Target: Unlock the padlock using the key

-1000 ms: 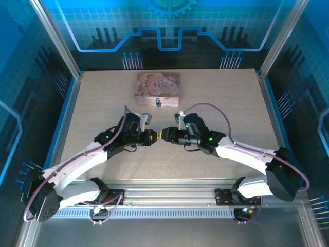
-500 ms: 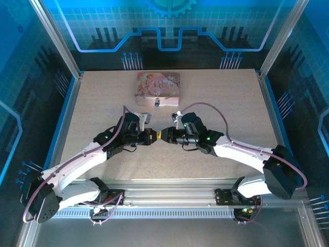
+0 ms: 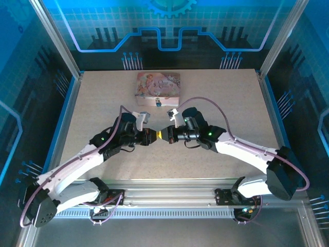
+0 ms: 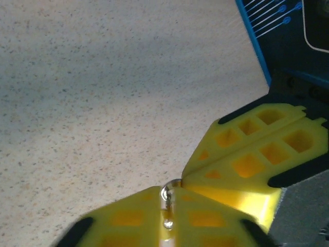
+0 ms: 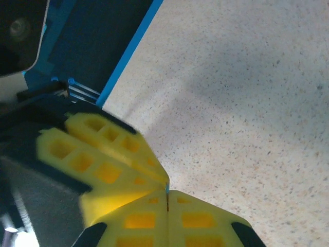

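Well, my left fingers [image 4: 128, 224] are just opening around the key [image 4: 166, 194] — a thin bright sliver with a small loop, at the lower middle of the left wrist view. My right fingers [image 5: 198, 221] are pressed together, tip to tip with the left; whether they bite the key I cannot tell. The padlock [image 3: 158, 102] — tiny, bluish-grey — sits at the pink tin's [image 3: 158, 85] front edge, upper middle of the worktop [image 3: 231, 103].

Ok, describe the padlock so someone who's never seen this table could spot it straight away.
On the speckled table, find the pink picture-printed tin at the far middle. The padlock sits at the centre of its near side: a tiny bluish-grey metal piece, far smaller than the tin.
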You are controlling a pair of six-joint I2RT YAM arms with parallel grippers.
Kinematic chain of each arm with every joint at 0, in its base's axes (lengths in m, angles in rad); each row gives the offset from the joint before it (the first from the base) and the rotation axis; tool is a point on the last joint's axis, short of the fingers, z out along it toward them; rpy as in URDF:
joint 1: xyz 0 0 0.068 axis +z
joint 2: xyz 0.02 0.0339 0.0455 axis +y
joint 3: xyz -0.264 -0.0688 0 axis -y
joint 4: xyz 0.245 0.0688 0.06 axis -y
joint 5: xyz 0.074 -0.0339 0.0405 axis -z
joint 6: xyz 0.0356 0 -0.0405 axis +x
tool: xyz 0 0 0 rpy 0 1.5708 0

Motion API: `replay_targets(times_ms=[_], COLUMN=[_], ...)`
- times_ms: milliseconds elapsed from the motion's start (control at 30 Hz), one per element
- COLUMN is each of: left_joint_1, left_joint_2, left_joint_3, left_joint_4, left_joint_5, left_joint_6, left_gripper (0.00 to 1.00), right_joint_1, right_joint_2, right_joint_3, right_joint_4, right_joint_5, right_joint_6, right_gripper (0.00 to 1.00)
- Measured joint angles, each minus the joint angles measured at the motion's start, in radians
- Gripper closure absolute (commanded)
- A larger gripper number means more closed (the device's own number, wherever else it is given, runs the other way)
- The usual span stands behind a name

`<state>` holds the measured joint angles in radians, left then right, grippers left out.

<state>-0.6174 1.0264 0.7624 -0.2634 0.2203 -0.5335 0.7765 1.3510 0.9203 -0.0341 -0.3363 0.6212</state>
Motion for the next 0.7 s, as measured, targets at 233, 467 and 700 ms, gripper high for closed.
replay_targets(times_ms=[233,467,700], left_joint_1=[0.0,0.0,0.0], left_joint_2=[-0.076,-0.18,-0.241], left_joint_3=[-0.021,-0.056,-0.152], left_joint_4=[0.0,0.001,0.092], left_joint_5=[0.005,0.006,0.09], left_joint_6=[0.085,0.222,0.352], left_gripper=[0.4,0.36,0.32], right_joint_1=[-0.055,-0.096,-0.096], right_joint_2=[-0.003,-0.004,0.016], right_joint_3=[0.143,0.259,0.367], right_joint_4=[-0.239,-0.519,-0.707], right_joint_5=[-0.044,-0.046,-0.1], right_joint_6=[-0.252,-0.519,-0.729], right_gripper=[1.0,1.0,1.0])
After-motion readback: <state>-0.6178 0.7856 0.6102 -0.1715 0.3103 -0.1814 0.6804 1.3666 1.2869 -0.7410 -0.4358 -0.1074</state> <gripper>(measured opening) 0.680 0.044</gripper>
